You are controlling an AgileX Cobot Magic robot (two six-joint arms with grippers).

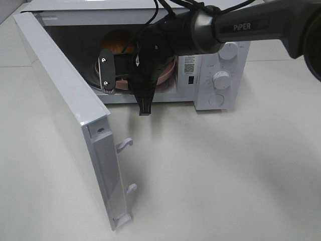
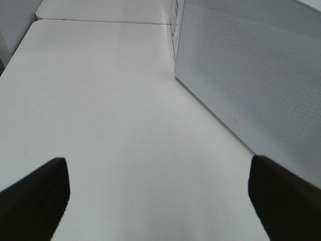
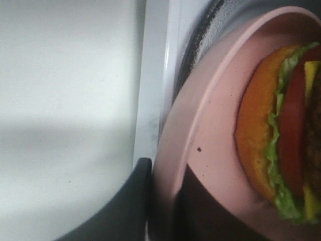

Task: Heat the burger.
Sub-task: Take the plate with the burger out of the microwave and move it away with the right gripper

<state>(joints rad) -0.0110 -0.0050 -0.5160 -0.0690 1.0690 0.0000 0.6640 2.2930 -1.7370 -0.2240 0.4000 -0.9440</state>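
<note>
One burger (image 3: 281,135), layered bun, lettuce, tomato and cheese, sits on a pink plate (image 3: 210,125) inside the open microwave (image 1: 215,80). Right claw (image 3: 160,201): clenched on the plate's rim at the oven mouth, one finger under and one over. Left claw (image 2: 158,201): released, jaws wide, hovering over bare bench (image 2: 110,100) beside the microwave's open door. Handling note: the plate looks best slid level and fully onto the turntable, then let go without dragging the rim outward, leaving room for the door (image 1: 65,115) to swing closed.

The open door (image 1: 75,120) flanks the microwave (image 1: 215,80) mouth; table (image 1: 225,170) bare.
</note>
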